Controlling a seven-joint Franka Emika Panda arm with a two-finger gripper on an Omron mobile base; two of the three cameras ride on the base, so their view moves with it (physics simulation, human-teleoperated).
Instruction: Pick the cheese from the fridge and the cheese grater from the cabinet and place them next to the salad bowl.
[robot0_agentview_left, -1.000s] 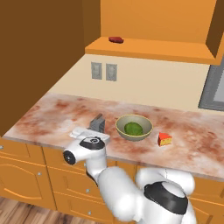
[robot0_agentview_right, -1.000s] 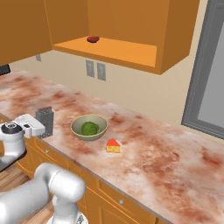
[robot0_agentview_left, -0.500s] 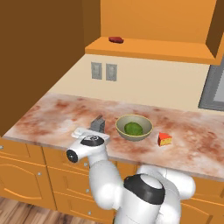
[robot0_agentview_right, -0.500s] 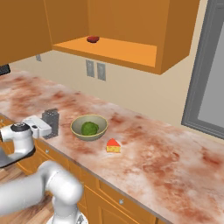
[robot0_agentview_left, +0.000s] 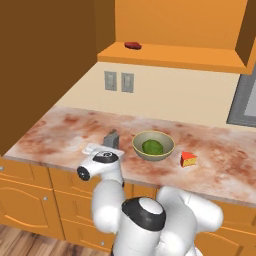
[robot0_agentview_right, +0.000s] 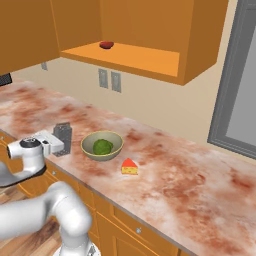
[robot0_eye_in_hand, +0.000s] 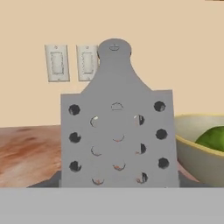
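The cheese grater (robot0_agentview_left: 112, 139) (robot0_agentview_right: 62, 134) stands upright on the counter, just left of the salad bowl (robot0_agentview_left: 152, 157) (robot0_agentview_right: 102, 157), which holds a green leafy lump. In the hand view the grater's perforated face (robot0_eye_in_hand: 118, 140) is close ahead, with the bowl (robot0_eye_in_hand: 192, 157) at its right. My gripper (robot0_agentview_left: 106, 149) (robot0_agentview_right: 56, 144) sits low at the counter's front edge, right against the grater. Its fingers are hidden, so a grip cannot be told. The cheese (robot0_agentview_left: 188, 159) (robot0_agentview_right: 129, 167) lies on the counter right of the bowl.
The orange cabinet shelf (robot0_agentview_left: 175, 55) (robot0_agentview_right: 135, 56) above the counter carries a small red item (robot0_agentview_left: 133, 45) (robot0_agentview_right: 106, 44). Wall outlets (robot0_agentview_left: 119, 82) (robot0_eye_in_hand: 72, 63) sit behind the grater. A grey-framed window is at the right. Drawer fronts run below the counter edge.
The hand and the grater have shifted slightly. The arm's white elbow and body have shifted at the bottom of both base views.
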